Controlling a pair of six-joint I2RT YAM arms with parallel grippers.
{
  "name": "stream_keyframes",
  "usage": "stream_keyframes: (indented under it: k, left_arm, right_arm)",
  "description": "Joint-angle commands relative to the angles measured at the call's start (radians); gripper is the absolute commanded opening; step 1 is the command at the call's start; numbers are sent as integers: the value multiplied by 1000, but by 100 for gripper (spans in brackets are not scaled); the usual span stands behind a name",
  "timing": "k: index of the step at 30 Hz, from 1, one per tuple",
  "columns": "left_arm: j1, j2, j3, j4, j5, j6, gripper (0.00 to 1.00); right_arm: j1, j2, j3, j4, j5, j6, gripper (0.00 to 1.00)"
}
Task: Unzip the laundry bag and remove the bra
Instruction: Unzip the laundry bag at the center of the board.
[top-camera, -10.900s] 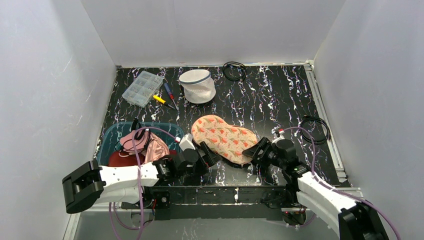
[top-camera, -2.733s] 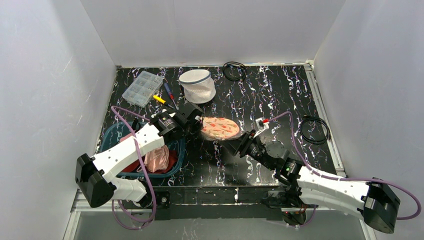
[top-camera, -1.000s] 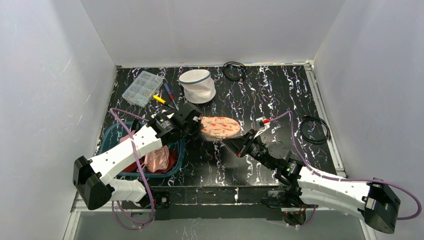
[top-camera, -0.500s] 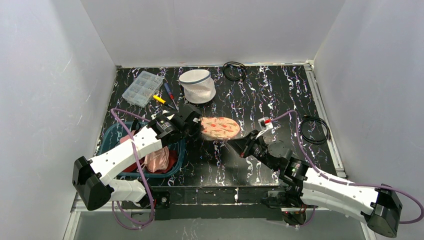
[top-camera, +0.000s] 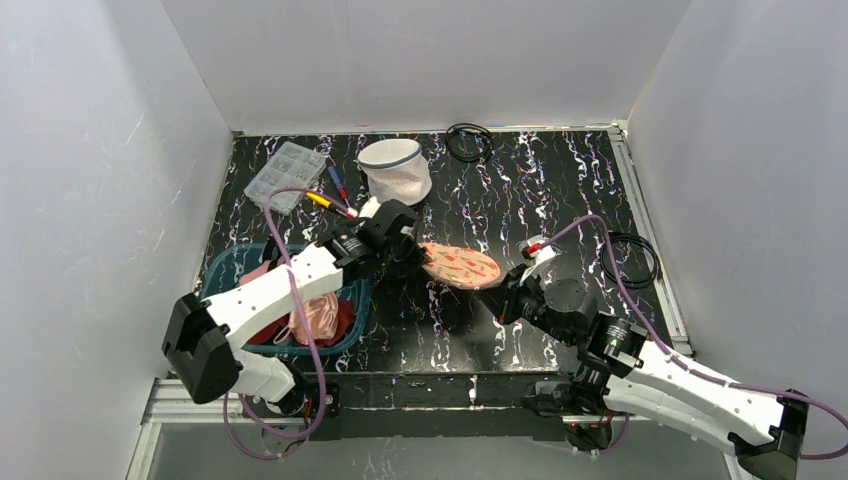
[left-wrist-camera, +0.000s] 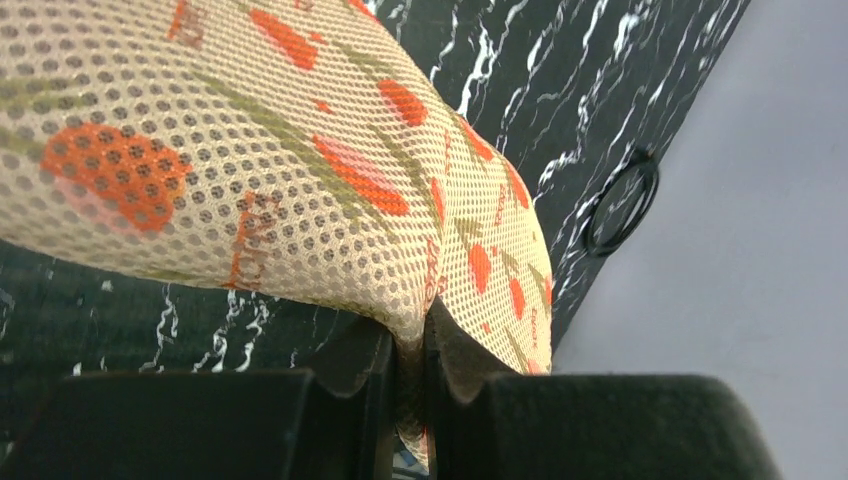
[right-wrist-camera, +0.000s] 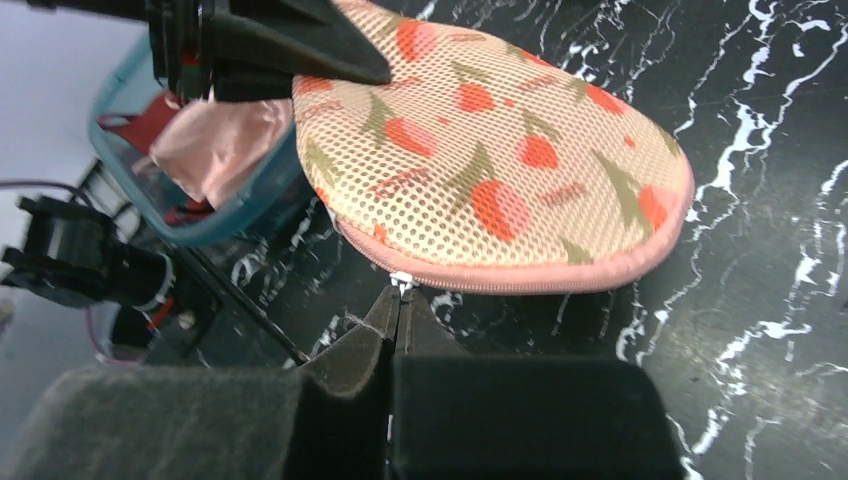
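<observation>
Floral mesh bag (top-camera: 462, 265) over marbled table (top-camera: 560, 190)

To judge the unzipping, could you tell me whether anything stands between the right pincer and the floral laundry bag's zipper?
Nothing visible does: the right pincer is shut on the zipper pull of the laundry bag, which the left pincer pinches at its edge.

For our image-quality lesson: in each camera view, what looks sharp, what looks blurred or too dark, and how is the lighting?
Left wrist: floral mesh bag weave crisp up close; left end effector a near-black, detail-less mass. Right wrist: bag sharp; right end effector soft and out of focus in the foreground. Top view: even, diffuse light, no glare, table sharp.
</observation>
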Motion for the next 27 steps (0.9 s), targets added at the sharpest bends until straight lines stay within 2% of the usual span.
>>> stream_keyframes:
  k: [1, 9, 12, 14, 16, 17, 19, 20, 21, 23, 27]
  left_arm:
    - [14, 68, 35, 172, 153, 329, 0]
    - [59, 165, 120, 338, 373, 630, 0]
    - [79, 212, 193, 334, 445, 735, 0]
    - [80, 229, 213, 296, 443, 781, 4]
    - [80, 214, 171, 287, 423, 777, 13]
    - [81, 196, 132, 289, 410, 764, 21]
    - [81, 145, 29, 309, 383, 718, 47]
    - [82, 112, -31, 329, 380, 692, 65]
    - [81, 79, -89, 352, 378, 660, 74]
    - [82, 3, -217, 399, 378, 593, 84]
    - [64, -149, -378, 433, 331, 488, 90]
  right_arm:
    - [2, 1, 75, -181, -37, -110, 1]
    - [1, -4, 70, -210, -106, -121, 1]
    - [1, 24, 46, -153, -109, -89, 1]
    - [2, 36, 23, -94, -105, -58, 1]
    - [1, 48, -9, -12, -101, -24, 1]
    - [1, 57, -24, 21, -103, -9, 1]
    - [0, 80, -54, 85, -108, 28, 1]
    - [2, 93, -70, 120, -113, 43, 1]
    - [1, 107, -84, 148, -118, 57, 1]
    - [3, 130, -111, 201, -125, 84, 1]
    - [4, 171, -150, 289, -133, 124, 1]
